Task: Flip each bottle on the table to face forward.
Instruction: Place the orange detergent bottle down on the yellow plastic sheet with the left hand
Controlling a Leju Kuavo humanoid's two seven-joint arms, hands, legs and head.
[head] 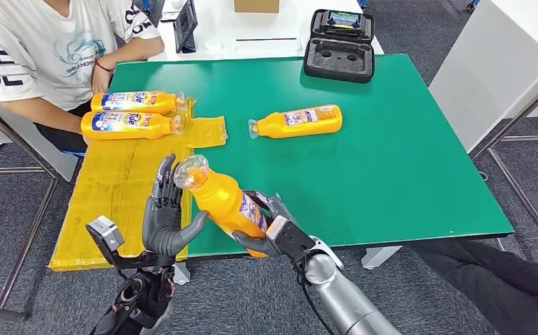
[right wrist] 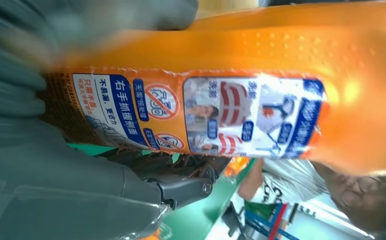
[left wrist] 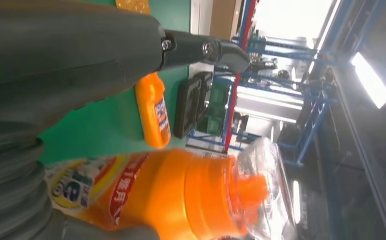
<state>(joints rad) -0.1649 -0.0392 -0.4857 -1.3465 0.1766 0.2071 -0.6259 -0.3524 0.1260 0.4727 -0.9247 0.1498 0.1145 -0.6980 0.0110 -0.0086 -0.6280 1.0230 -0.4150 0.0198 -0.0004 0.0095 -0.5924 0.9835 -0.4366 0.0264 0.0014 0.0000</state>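
right hand gripped the raised bottle mid-flip. left hand spread, empty, beside it. next: likely a handover or turn.

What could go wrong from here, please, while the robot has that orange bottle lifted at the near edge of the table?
1. The right hand grips only the base of the raised bottle, which tilts up past the table edge; a slip could drop it to the floor.
2. The left hand is open beside the bottle's neck, thumb near it; a mistimed handover could knock it loose.
3. A person's hand rests by the two bottles on the yellow sheet, close to where the arms work.
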